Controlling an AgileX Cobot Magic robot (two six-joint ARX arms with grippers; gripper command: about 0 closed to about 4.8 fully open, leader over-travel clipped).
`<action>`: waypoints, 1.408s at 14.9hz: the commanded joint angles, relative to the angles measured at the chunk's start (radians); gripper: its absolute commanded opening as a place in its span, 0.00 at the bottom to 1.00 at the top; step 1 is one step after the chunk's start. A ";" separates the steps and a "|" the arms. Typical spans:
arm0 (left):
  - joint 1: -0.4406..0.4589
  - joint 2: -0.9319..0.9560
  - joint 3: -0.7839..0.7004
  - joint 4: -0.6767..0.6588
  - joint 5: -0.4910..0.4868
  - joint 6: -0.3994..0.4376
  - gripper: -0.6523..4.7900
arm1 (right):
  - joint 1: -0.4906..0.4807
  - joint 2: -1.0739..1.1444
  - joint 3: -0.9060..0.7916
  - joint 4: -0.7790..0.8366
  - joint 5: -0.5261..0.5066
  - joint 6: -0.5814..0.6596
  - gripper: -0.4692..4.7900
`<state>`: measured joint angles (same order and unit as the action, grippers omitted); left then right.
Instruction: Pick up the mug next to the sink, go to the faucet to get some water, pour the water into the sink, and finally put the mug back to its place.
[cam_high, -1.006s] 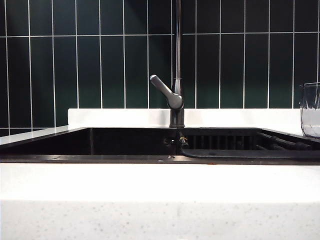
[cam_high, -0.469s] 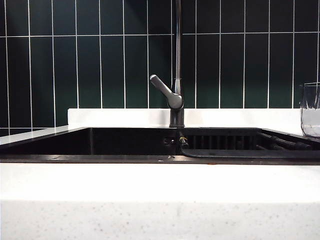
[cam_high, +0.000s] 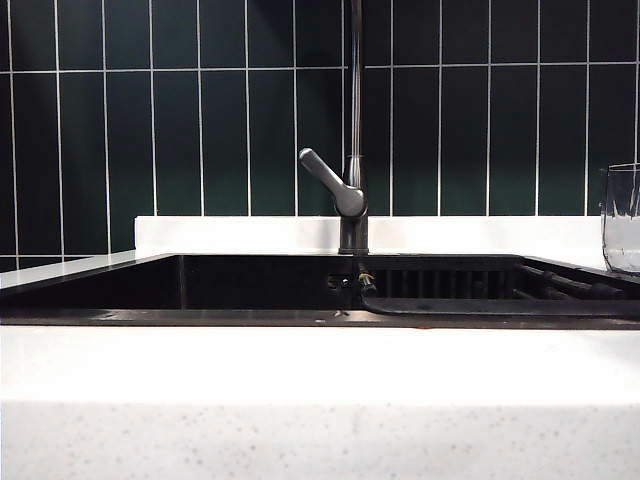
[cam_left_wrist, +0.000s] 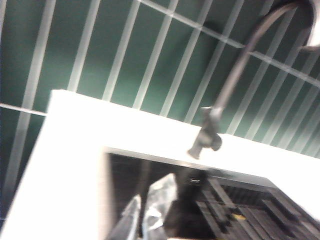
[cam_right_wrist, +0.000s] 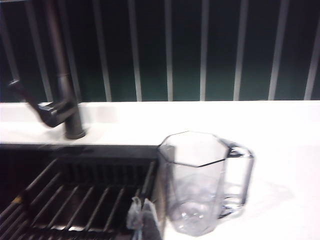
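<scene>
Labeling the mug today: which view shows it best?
Right wrist view: the whole mug, handle included, stands on the white counter beside the sink. Exterior view catches only a cropped sliver at the right edge. Left wrist view doesn't show it.

Dark green tiled wall (cam_high: 200, 120) (thin white grout lines), white speckled countertop (cam_high: 320, 400), white backsplash ledge (cam_high: 230, 233)

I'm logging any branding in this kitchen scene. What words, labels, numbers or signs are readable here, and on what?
None: no readable text in any view.
The mug, faucet, sink and tiles show no lettering.
Both wrist views are blurred, so fine print could not be read.
</scene>
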<state>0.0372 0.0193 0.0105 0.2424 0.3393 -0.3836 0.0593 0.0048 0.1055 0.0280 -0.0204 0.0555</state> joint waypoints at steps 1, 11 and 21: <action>-0.001 0.067 0.013 0.089 0.126 -0.053 0.31 | -0.014 0.034 0.003 0.037 0.021 0.069 0.08; -0.090 0.636 0.253 0.384 0.296 0.022 0.34 | -0.437 0.380 0.073 0.258 -0.295 0.105 0.22; -0.176 1.330 0.562 0.702 0.495 0.037 0.35 | -0.461 1.027 0.074 0.766 -0.342 0.101 0.36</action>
<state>-0.1406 1.3437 0.5587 0.9211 0.8207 -0.3550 -0.4019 0.9932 0.1730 0.6800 -0.3443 0.1551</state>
